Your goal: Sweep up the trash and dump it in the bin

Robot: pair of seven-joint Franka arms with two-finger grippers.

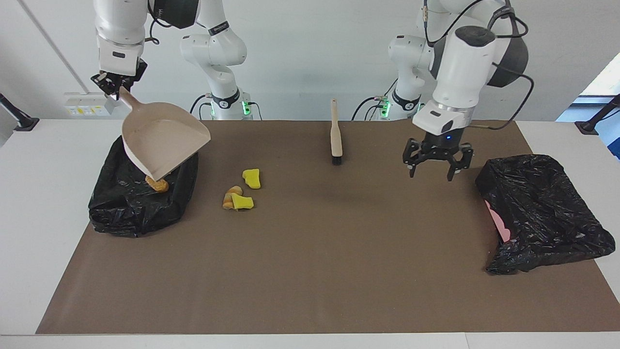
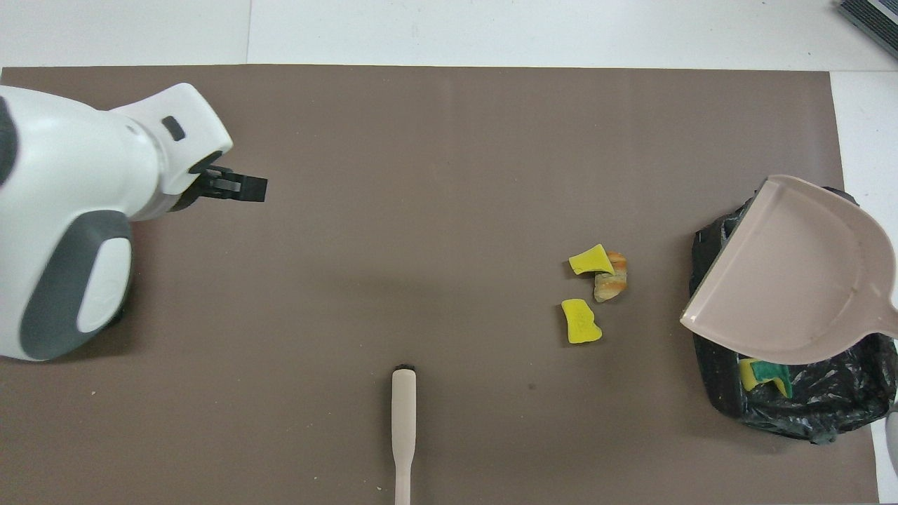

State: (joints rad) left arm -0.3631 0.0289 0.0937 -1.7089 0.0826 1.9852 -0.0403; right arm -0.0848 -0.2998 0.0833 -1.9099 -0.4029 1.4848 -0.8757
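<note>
My right gripper (image 1: 112,86) is shut on the handle of the beige dustpan (image 1: 162,138), held up tilted over the black-lined bin (image 1: 131,213) at the right arm's end of the table. A pastry lump (image 1: 157,184) shows in the bin under the pan's lip, and a green-backed sponge (image 2: 766,373) in the overhead view. On the mat beside the bin lie trash pieces: a yellow sponge (image 1: 251,178), and a pastry (image 2: 612,278) touching another yellow sponge (image 1: 242,201). My left gripper (image 1: 432,173) hangs open and empty over the mat.
The beige brush (image 1: 335,139) lies on the mat near the robots, bristles pointing away from them. A second black-bagged container (image 1: 542,213) with pink showing sits at the left arm's end, beside my left gripper. The brown mat (image 1: 310,271) covers the table.
</note>
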